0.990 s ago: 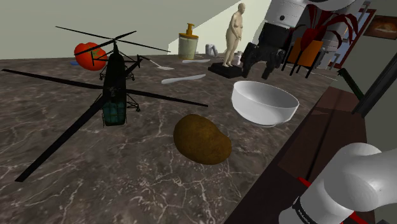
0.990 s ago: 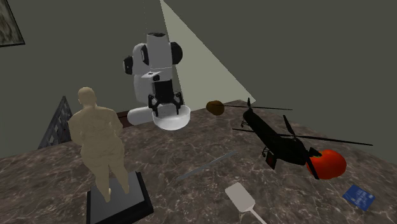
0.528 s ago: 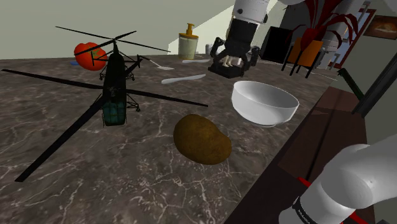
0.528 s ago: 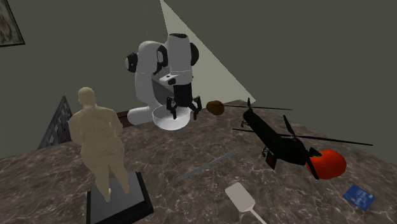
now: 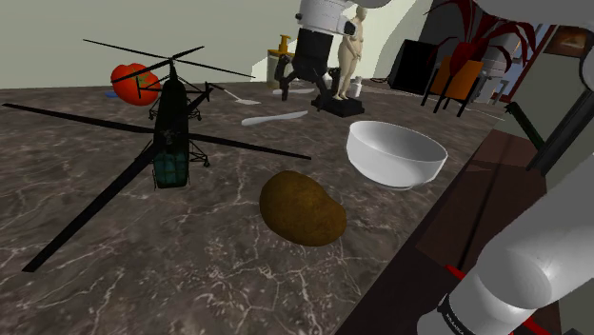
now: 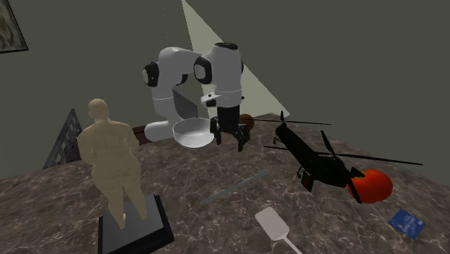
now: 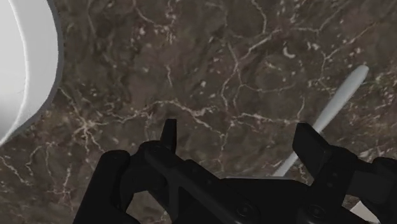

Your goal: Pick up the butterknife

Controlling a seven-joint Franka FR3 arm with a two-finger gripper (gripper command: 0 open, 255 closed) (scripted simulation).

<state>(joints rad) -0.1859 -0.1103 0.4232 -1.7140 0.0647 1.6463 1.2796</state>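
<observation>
Butterknife [image 7: 327,112] end, perhaps handle, hidden behind gripper [image 7: 238,128].

Tool [image 6: 228,142] now nearer butterknife [image 6: 232,187]

I seem to be standing in a lived-in home, at a kitchen counter. The dark brown marble worktop with pale veins [image 5: 219,276] carries kitchen things: a wide white bowl [image 5: 395,152], a lumpy brown potato [image 5: 302,207], a red tomato [image 5: 128,81] and a flat white spatula [image 6: 272,225]. Ornaments share the worktop: a tan figurine of a standing person on a black plinth [image 6: 112,162] and a black model helicopter [image 5: 171,124]. A framed picture [image 6: 11,25] hangs on the grey wall, and a red-leaved plant in an orange pot on a dark stand stands beyond the counter.
</observation>
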